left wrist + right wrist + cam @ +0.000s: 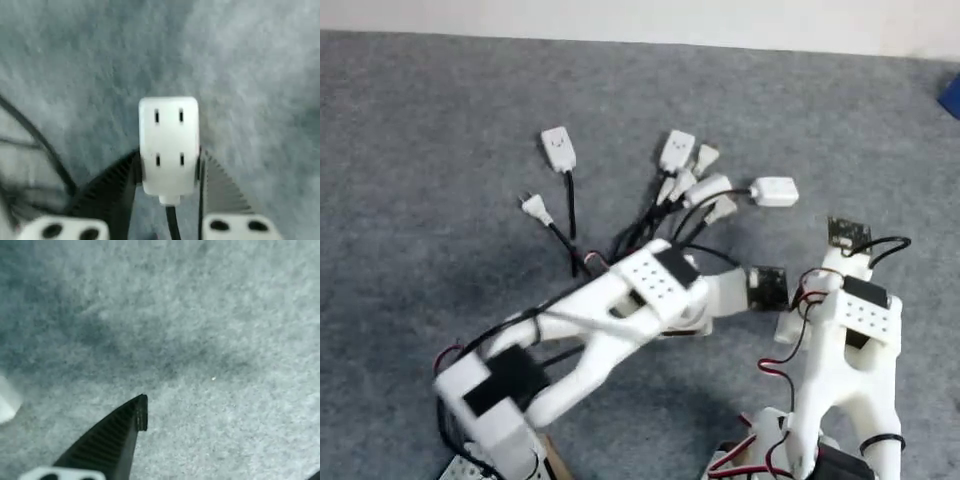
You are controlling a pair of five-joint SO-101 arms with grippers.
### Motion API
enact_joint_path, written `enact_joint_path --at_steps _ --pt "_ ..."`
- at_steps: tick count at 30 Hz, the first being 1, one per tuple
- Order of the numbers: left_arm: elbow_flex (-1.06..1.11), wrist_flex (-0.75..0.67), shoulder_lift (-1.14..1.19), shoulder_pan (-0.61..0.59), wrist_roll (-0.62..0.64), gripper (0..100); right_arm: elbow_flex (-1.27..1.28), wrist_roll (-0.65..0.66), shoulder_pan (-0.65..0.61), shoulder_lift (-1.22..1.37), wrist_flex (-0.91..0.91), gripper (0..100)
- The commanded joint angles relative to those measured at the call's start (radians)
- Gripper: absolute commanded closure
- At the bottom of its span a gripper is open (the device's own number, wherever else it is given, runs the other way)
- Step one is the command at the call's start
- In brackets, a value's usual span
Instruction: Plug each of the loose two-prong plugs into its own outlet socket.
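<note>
Outlet socket point(169, 135): white rounded block, two pairs of slots facing you, black cord point(172, 222) leaving its base. Your left end effector point(170, 156) pinches it above the grey worktop point(260, 75). A loose plug point(533, 207) lies on the worktop. Your right end effector point(230, 440) is spread.

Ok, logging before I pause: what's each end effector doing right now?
Left end effector: shut on a white outlet socket.
Right end effector: open, holding nothing.

Tangled cables point(570, 210) and plugs point(705, 158) crowd the middle; carpet point(420, 140) alongside lies open.
</note>
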Motion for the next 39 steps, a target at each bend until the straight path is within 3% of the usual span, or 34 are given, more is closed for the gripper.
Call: enact_joint_path --at_steps 1,11,19,26,33,36,39 --pt "-0.117 -0.028 0.117 0.027 0.012 99 -0.001 -0.006 -0.018 -0.033 -0.012 47.6" --pt "-0.277 0.189 0.133 0.047 0.009 85 0.001 -0.003 -0.021 -0.033 -0.024 47.6" --pt "-0.496 0.367 0.133 -0.041 0.009 84 0.001 -0.003 -0.022 -0.031 -0.024 47.6" --pt "-0.527 0.407 0.142 -0.039 0.012 84 -0.007 -0.008 -0.010 -0.031 -0.024 47.6" --pt "-0.495 0.407 0.140 -0.042 0.052 84 -0.242 -0.006 0.437 -0.030 -0.016 47.6" --pt "-0.487 0.407 0.140 -0.039 0.052 85 -0.352 -0.002 0.499 -0.033 0.038 47.6" --pt "-0.484 0.408 0.142 -0.042 0.055 85 -0.452 -0.002 0.469 -0.033 0.147 47.6"
